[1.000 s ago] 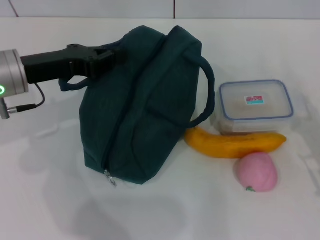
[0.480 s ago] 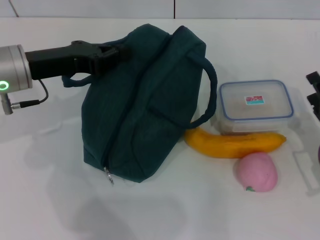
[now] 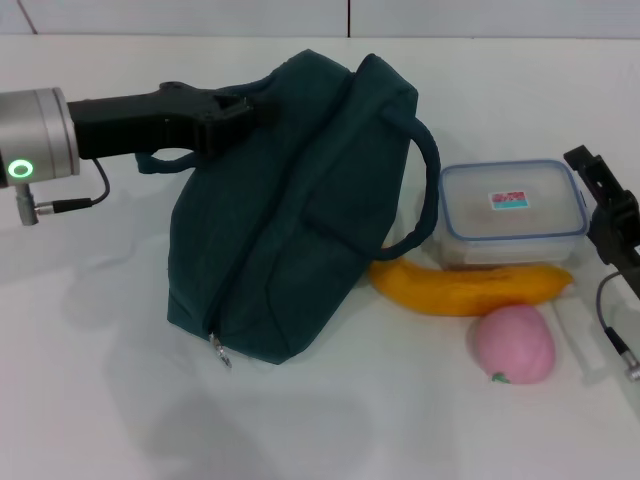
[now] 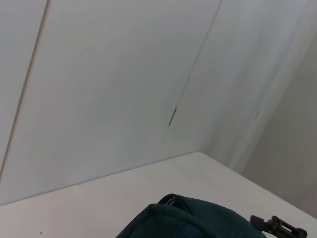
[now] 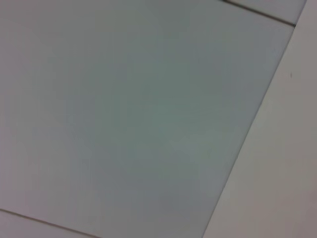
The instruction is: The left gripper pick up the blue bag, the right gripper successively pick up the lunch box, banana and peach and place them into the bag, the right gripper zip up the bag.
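Note:
In the head view my left gripper (image 3: 238,108) reaches in from the left and is shut on the top of the blue bag (image 3: 290,220), beside one handle loop. The bag leans on the table, zipper shut, its ring pull (image 3: 220,352) at the near end. The bag's top (image 4: 183,218) also shows in the left wrist view. The lunch box (image 3: 512,212) stands right of the bag, with the banana (image 3: 470,285) in front of it and the peach (image 3: 513,343) nearest me. My right gripper (image 3: 603,195) hovers at the right edge, just beside the lunch box.
The white table (image 3: 100,380) carries everything. The bag's other handle (image 3: 425,190) arches toward the lunch box. A cable (image 3: 612,335) hangs from the right arm near the peach. The right wrist view shows only a plain wall and a strip of the table.
My left gripper has shifted right, carrying the bag's top with it. The right gripper has come in from the right edge toward the lunch box.

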`<state>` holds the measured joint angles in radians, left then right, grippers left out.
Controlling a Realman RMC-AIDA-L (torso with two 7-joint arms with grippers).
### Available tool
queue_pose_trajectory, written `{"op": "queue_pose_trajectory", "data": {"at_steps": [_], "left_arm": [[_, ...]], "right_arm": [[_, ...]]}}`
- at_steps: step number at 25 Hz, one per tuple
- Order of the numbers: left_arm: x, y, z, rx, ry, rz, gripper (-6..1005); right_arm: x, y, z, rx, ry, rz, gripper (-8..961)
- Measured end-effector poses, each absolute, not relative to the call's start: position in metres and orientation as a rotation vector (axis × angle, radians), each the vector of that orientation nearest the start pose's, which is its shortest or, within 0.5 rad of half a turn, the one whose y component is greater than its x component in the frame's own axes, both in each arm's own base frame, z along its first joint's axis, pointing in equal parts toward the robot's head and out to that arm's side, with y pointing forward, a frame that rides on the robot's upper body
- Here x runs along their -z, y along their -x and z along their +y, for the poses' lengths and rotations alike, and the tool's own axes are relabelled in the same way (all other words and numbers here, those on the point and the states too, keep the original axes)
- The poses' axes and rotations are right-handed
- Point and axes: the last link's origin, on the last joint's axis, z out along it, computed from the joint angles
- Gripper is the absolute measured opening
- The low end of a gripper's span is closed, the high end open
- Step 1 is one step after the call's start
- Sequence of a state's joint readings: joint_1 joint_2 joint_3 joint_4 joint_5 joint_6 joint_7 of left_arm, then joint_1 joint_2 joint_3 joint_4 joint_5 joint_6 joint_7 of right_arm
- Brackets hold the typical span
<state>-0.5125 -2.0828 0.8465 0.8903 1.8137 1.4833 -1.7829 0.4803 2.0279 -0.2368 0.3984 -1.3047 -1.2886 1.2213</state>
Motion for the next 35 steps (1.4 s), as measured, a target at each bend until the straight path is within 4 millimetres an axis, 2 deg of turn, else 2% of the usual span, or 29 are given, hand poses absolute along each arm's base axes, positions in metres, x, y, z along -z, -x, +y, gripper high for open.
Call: {"op": "queue_pose_trajectory", "data": {"at_steps": [8, 22, 27, 30, 35], "left_arm": [[-0.0284, 0.2167, 0.3594, 0.817, 2.619, -0.811, 43], [-0.0265, 0.2148, 0.3609, 0.81, 2.625, -0.802, 43], [-0.0238, 0.2155, 0.3618, 0.811, 2.622, -0.816, 43], [-0.021, 0.2142, 0.3648, 0.813, 2.62, -0.826, 43], [-0.02, 0.2127, 0.3663, 0.813, 2.62, -0.824, 43]], "right_arm": [[0.0677, -0.3009, 0.2964, -1.5, 1.293, 1.707, 772], [0.067, -0.3032, 0.294, -1.504, 1.269, 1.71, 763], [0.0659, -0.3037, 0.294, -1.506, 1.272, 1.7, 538], [0.0644, -0.3037, 0.2938, -1.509, 1.283, 1.685, 334], [0.0634, -0.3035, 0.2937, -1.51, 1.295, 1.673, 116]]}}
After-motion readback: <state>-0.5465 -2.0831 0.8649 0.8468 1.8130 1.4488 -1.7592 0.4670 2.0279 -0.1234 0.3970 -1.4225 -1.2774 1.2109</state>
